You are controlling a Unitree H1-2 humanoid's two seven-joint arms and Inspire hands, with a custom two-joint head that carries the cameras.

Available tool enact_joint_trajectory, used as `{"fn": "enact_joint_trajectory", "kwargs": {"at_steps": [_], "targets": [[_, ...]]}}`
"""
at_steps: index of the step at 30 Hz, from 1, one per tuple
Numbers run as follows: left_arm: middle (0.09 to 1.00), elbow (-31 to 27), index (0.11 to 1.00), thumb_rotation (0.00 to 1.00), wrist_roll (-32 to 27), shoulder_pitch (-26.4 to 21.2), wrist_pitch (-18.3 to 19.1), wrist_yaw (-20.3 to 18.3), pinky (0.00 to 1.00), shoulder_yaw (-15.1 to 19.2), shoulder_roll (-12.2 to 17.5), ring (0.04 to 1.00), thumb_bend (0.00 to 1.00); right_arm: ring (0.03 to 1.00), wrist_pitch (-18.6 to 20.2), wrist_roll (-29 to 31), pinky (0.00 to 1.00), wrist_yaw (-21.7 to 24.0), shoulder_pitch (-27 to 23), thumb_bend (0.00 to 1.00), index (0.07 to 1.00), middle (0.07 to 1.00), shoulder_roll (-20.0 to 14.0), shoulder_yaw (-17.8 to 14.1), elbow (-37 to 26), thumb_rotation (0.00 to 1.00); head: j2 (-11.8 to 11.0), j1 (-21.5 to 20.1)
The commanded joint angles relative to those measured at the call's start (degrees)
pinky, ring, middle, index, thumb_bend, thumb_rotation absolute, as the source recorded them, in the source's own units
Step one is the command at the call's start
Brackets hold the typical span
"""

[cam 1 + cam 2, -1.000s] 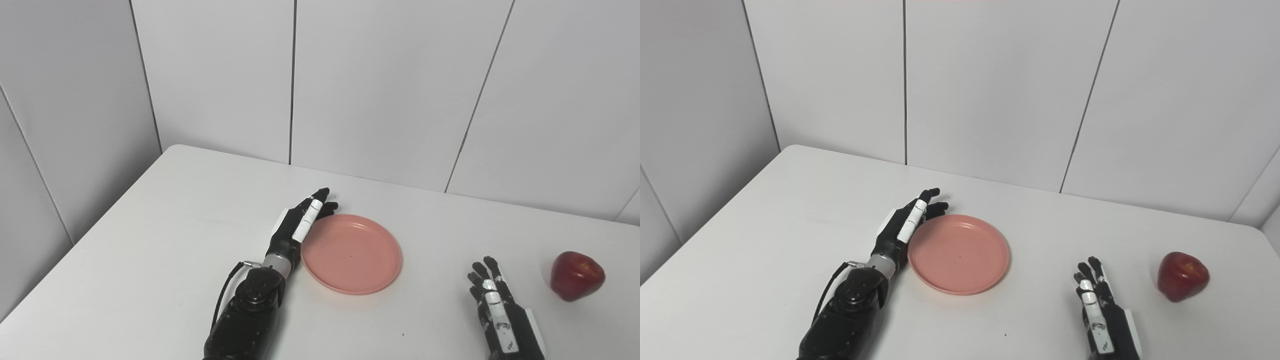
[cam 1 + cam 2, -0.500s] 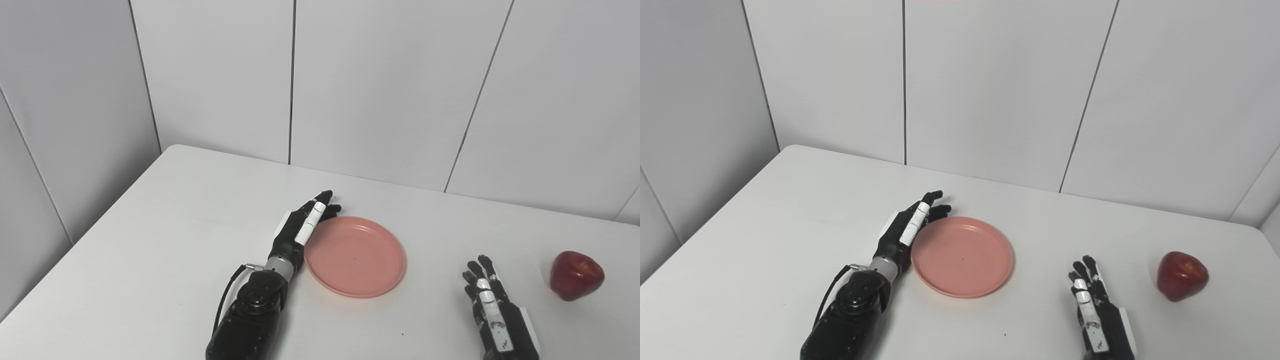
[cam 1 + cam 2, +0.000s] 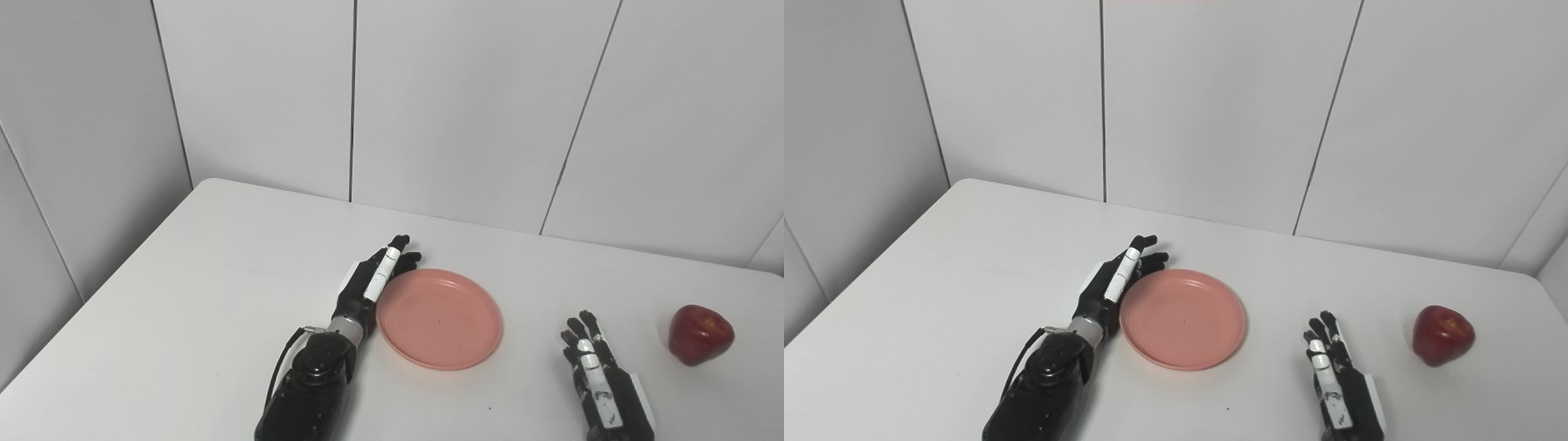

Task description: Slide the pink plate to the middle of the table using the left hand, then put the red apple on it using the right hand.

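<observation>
Left robot hand (image 3: pixel 373 278) against pink plate (image 3: pixel 440 318) rim, red apple (image 3: pixel 700 334) well apart

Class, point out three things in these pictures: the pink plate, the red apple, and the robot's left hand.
pink plate (image 3: pixel 453 331), left eye view, on its bare inner floor.
red apple (image 3: pixel 700 334), left eye view, on the middle of its skin.
left hand (image 3: pixel 1111 283), right eye view, on the back of the hand.

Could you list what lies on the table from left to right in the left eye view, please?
left hand → pink plate → right hand → red apple
</observation>
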Motion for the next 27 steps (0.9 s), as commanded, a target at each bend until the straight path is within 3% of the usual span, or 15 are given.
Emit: {"fn": "enact_joint_trajectory", "kwargs": {"at_steps": [1,13,27], "targets": [[0.765,1.72,0.843,0.9,0.31,-1.06,4.52,-1.26,0.86,-1.17,-1.46,0.822,0.82,0.952,-0.62,0.48,1.0,-0.01,0.94,0.75,0.965,0.947,0.95,0.39,0.52,0.74,0.08,0.03],[0.76,3.09,0.841,0.86,-0.52,-1.47,4.51,-1.52,0.9,-0.79,-2.39,0.83,0.84,0.95,-0.78,0.42,1.0,0.05,0.91,0.76,0.965,0.946,1.0,0.44,0.8,0.74,0.13,-0.26],[0.766,3.42,0.845,0.87,1.58,-0.3,4.56,-1.65,0.85,-2.4,-1.97,0.825,0.82,0.947,-0.74,0.01,1.0,-0.08,1.04,0.75,0.962,0.945,1.08,0.75,0.46,0.74,0.33,-0.67]]}}
